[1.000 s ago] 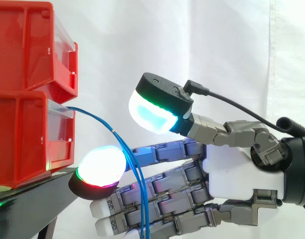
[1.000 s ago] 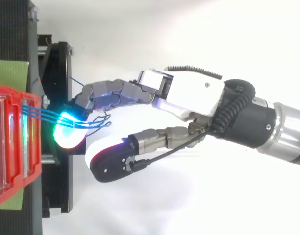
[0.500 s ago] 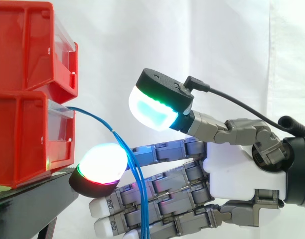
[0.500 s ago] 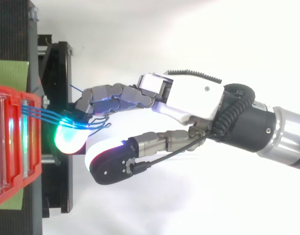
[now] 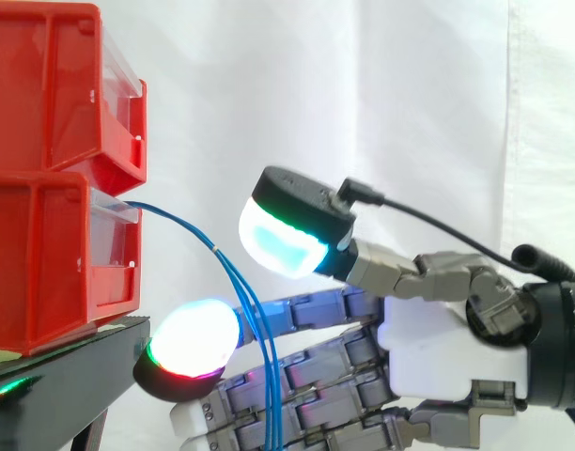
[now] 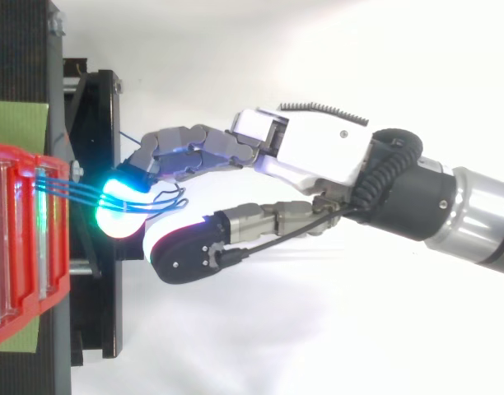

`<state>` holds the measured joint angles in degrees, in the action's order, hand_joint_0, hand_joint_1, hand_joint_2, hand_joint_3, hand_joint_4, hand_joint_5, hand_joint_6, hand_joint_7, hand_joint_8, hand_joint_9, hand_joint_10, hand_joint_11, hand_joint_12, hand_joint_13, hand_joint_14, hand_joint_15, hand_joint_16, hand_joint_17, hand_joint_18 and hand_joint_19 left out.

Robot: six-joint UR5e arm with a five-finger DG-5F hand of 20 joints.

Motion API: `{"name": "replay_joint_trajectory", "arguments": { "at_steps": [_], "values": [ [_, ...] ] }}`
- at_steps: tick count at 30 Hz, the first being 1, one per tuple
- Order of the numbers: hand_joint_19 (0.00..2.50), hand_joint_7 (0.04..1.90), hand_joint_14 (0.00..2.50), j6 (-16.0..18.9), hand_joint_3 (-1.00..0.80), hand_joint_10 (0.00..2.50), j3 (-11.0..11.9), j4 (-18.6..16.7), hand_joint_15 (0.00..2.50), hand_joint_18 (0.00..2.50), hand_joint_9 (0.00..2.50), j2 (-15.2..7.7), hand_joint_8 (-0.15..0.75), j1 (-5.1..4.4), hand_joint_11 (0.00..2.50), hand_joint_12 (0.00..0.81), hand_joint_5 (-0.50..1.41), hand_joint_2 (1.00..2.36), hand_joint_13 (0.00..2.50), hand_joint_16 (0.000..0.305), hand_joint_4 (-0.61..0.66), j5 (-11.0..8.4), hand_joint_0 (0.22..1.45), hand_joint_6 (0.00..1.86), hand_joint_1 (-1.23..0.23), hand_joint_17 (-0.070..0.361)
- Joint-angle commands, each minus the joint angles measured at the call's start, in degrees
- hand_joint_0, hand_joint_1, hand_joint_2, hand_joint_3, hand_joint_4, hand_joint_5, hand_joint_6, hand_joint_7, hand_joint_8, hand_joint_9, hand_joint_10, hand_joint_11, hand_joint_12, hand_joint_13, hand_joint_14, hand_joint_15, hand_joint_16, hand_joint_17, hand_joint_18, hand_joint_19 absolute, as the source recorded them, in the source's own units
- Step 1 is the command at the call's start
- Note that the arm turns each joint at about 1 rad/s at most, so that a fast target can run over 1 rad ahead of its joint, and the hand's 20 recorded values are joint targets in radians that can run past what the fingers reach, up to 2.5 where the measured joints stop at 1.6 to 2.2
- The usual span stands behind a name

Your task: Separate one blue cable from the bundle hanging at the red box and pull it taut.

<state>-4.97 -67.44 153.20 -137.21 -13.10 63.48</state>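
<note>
The hand [image 5: 438,348] is released, fingers nearly straight. Blue cables [image 6: 75,191] hang across its fingers from the red box [image 5: 43,254] beyond its fingertips.

The hand [image 5: 447,343] had a white palm and grey fingers. Its thumb pad [image 5: 283,240] glowed cyan-white under a black cap, and a finger pad [image 5: 194,338] glowed white, rimmed green and red. Blue cables [image 5: 239,287] crossed its fingers. Beyond its fingertips were red bins [image 5: 43,254], a black stand [image 5: 71,371] and a white curtain [image 5: 428,94].
</note>
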Motion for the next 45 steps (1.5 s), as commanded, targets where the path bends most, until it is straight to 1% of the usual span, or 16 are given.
{"name": "replay_joint_trajectory", "arguments": {
  "at_steps": [1, 4, 5, 7, 11, 15, 18, 24, 28, 29, 31, 37, 41, 43, 45],
  "values": [
    [0.37, 0.96, 0.01, 0.7, -0.5, 0.01, 1.1, 0.3, 0.22, 0.38, 0.65, -1.0, 0.272, 0.18, 0.42, 0.306, -0.17, 1.0, 0.46, 0.037, 0.27, 0.07, 0.57, 0.5, -0.5, 0.084],
    [0.38, 0.96, 0.01, 1.5, -0.5, 0.01, 1.2, 1.0, 0.22, 0.38, 0.65, -0.9, 0.27, 0.18, 0.42, 0.307, -0.17, 1.0, 0.46, 0.037, 0.27, 0.07, 0.56, 0.5, -0.5, 0.084],
    [0.37, 0.96, 0.01, 1.8, -0.5, 0.01, 1.4, 2.2, 0.22, 0.38, 0.65, -0.9, 0.27, 0.18, 0.42, 0.306, -0.17, 1.0, 0.46, 0.037, 0.27, 0.25, 0.57, 0.5, -0.5, 0.084],
    [0.38, 0.96, 0.01, 2.1, -0.5, 0.01, 1.5, 2.8, 0.21, 0.38, 0.65, -1.0, 0.271, 0.18, 0.42, 0.306, -0.17, 1.0, 0.46, 0.037, 0.27, 0.42, 0.56, 0.5, -0.5, 0.084],
    [0.37, 0.96, 0.01, 1.4, -0.5, 0.02, 1.5, 0.7, 0.22, 0.38, 0.64, -1.0, 0.271, 0.09, 0.43, 0.306, -0.17, 1.0, 0.46, 0.037, 0.27, 0.16, 0.56, 0.5, -0.5, 0.084],
    [0.37, 0.96, 0.01, 0.6, -0.5, 0.01, 1.5, -1.4, 0.22, 0.38, 0.65, -1.0, 0.271, 0.09, 0.42, 0.307, -0.17, 1.0, 0.46, 0.037, 0.27, 0.42, 0.56, 0.5, -0.5, 0.084],
    [0.37, 0.96, 0.01, -0.7, -0.5, 0.01, 1.5, -4.1, 0.22, 0.38, 0.65, -1.0, 0.271, 0.09, 0.42, 0.306, -0.17, 1.0, 0.46, 0.037, 0.27, 0.33, 0.56, 0.5, -0.5, 0.084],
    [0.37, 0.96, 0.01, -0.6, -0.5, 0.01, 1.5, -4.5, 0.22, 0.38, 0.65, -1.0, 0.271, 0.09, 0.42, 0.305, -0.17, 1.0, 0.46, 0.037, 0.28, 0.51, 0.56, 0.5, -0.5, 0.084],
    [0.37, 0.97, 0.01, -0.2, -0.5, 0.01, 1.5, -4.8, 0.22, 0.38, 0.65, -0.9, 0.272, 0.09, 0.42, 0.306, -0.17, 1.0, 0.46, 0.037, 0.28, 1.04, 0.56, 0.5, -0.5, 0.084],
    [0.37, 0.97, 0.01, -0.2, -0.5, 0.02, 1.5, -4.8, 0.22, 0.38, 0.65, -0.9, 0.27, 0.09, 0.42, 0.305, -0.17, 1.0, 0.47, 0.037, 0.28, 1.48, 0.56, 0.5, -0.5, 0.084],
    [0.37, 0.97, 0.01, -0.2, -0.5, 0.01, 1.5, -4.5, 0.22, 0.38, 0.65, -0.9, 0.269, -0.08, 0.42, 0.304, -0.17, 1.0, 0.47, 0.037, 0.28, 1.92, 0.57, 0.5, -0.5, 0.084],
    [0.38, 0.97, 0.01, -0.2, -0.5, 0.02, 1.4, -3.8, 0.22, 0.38, 0.65, -1.0, 0.271, -0.17, 0.42, 0.306, -0.17, 1.0, 0.47, 0.037, 0.27, 2.18, 0.57, 0.5, -0.5, 0.084],
    [0.37, 0.97, 0.01, -0.2, -0.5, 0.01, 1.4, -0.6, 0.22, 0.38, 0.65, -1.0, 0.271, -0.08, 0.43, 0.305, -0.17, 1.0, 0.47, 0.037, 0.28, 2.18, 0.57, 0.5, -0.5, 0.084],
    [0.37, 0.97, 0.01, 0.1, -0.5, 0.01, 1.4, 0.5, 0.22, 0.38, 0.65, -0.9, 0.271, 0.0, 0.42, 0.305, -0.17, 1.0, 0.47, 0.037, 0.27, 2.09, 0.57, 0.5, -0.5, 0.084],
    [0.38, 0.97, 0.01, 0.6, -0.5, 0.02, 1.4, 0.9, 0.22, 0.38, 0.65, -1.0, 0.271, 0.09, 0.42, 0.306, -0.17, 1.0, 0.47, 0.037, 0.27, 2.18, 0.57, 0.5, -0.5, 0.084]
  ]
}}
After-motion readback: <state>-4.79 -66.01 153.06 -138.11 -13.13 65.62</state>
